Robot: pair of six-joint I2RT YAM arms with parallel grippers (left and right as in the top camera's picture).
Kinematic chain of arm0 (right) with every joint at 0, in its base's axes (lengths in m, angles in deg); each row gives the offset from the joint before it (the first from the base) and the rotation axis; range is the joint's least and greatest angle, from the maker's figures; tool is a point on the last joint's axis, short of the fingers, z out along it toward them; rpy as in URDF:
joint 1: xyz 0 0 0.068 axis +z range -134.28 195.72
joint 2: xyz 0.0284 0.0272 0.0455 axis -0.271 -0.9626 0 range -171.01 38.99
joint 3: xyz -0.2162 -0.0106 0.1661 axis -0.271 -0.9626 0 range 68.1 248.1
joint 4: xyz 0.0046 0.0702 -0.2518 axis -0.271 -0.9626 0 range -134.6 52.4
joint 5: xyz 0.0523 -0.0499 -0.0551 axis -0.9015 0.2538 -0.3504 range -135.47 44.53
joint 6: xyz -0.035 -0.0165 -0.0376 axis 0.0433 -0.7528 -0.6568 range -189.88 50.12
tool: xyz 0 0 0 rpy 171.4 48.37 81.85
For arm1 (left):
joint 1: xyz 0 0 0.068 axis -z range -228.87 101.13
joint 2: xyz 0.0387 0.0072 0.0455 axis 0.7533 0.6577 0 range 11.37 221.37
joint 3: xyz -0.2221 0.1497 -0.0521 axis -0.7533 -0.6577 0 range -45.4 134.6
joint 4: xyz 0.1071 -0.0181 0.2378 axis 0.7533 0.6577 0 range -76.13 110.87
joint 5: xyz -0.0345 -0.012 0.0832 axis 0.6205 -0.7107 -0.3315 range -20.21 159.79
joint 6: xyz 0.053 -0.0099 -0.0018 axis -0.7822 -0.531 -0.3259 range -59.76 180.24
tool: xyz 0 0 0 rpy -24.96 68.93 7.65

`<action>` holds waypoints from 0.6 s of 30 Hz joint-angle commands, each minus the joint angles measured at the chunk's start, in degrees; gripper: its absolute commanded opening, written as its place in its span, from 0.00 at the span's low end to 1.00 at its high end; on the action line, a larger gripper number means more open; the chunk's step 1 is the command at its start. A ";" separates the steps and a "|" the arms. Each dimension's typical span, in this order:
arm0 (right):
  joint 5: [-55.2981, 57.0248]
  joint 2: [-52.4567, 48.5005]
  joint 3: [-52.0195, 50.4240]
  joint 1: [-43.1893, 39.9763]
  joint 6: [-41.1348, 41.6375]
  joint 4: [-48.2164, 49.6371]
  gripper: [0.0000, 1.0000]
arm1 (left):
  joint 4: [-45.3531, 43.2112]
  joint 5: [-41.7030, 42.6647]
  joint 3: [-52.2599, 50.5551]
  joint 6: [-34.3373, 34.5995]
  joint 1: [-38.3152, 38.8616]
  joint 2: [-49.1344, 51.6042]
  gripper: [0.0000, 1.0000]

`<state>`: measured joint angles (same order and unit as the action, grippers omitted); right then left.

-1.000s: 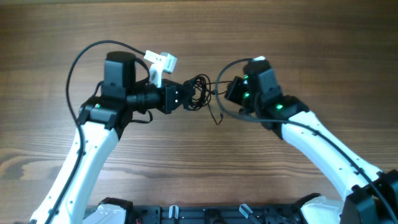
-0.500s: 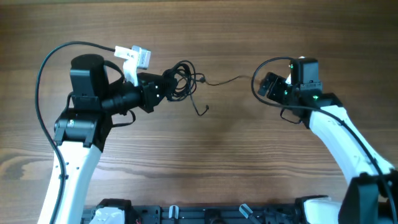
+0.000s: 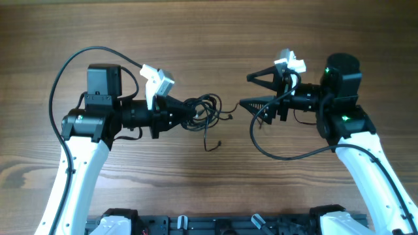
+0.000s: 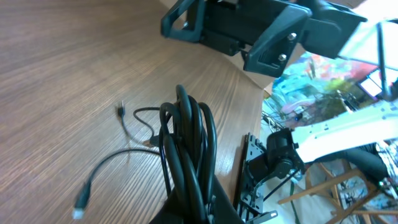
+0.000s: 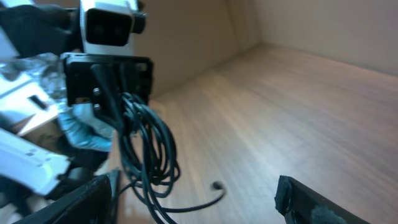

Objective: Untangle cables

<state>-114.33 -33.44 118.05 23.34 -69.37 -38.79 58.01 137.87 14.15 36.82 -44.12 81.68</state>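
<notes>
Centrally, the thin black cables (image 3: 201, 109) form a small bunch of loops held above the brown wood-grain table (image 3: 209, 32), a little left of its middle. The left side of the bunch is pinched in the black two-finger left gripper (image 3: 183, 112), whose jaws are closed down on the cords. In the left wrist view several loops (image 4: 186, 140) rise together from between that gripper's own fingers.

Two loose tails leave the bunch. One drops toward the near side and ends in a small plug (image 3: 219, 143) hanging above the wood. The other is shorter and runs right to a second small plug (image 3: 233, 116). The left wrist view shows both tails hanging above the table, one with a pale plug (image 4: 78, 211) and one with a tiny dark tip (image 4: 121, 111).

To the right of the cables and apart from them, the black right gripper (image 3: 250, 90) points left at the bunch. Its jaws are spread wide with nothing between them. In the right wrist view its fingers (image 5: 84, 199) frame the lower corners, with the looped cords (image 5: 146, 155) hanging from the left gripper (image 5: 109, 81) ahead.

A white camera block (image 3: 157, 79) sits on the left wrist, and a similar white block (image 3: 290, 63) sits on the right wrist.
</notes>
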 commanded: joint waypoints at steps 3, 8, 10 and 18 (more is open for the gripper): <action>-4.22 -3.23 0.28 4.61 3.93 0.68 0.97 | -0.15 7.76 0.85 -3.63 0.00 -0.17 0.04; -0.20 -5.27 0.28 10.21 6.47 2.93 0.85 | 0.24 8.41 0.85 -3.58 0.00 -0.17 0.04; -0.63 -5.27 0.28 11.37 7.43 7.02 0.85 | 0.57 8.41 0.83 -3.54 0.02 -0.17 0.04; -1.33 -5.27 0.28 12.94 13.18 14.01 0.64 | 0.48 7.41 0.81 -3.39 4.42 -0.15 0.04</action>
<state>-114.92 -38.18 118.05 35.51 -57.83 -25.08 58.64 144.05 14.15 34.57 -40.40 81.70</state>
